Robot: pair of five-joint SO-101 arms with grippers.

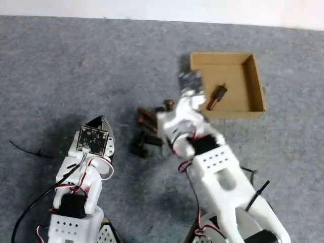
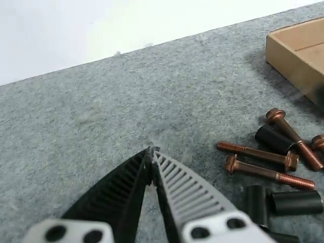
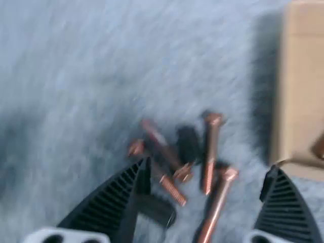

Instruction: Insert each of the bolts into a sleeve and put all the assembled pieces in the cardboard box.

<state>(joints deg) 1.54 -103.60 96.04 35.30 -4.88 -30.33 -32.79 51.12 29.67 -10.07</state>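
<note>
Your right gripper spread wide above the bolts, cardboard box wall just beside it | your left gripper closed over grey mat, sleeves near its side.

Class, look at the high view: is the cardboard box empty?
No, one sleeved bolt lies inside the cardboard box, on its floor.
</note>
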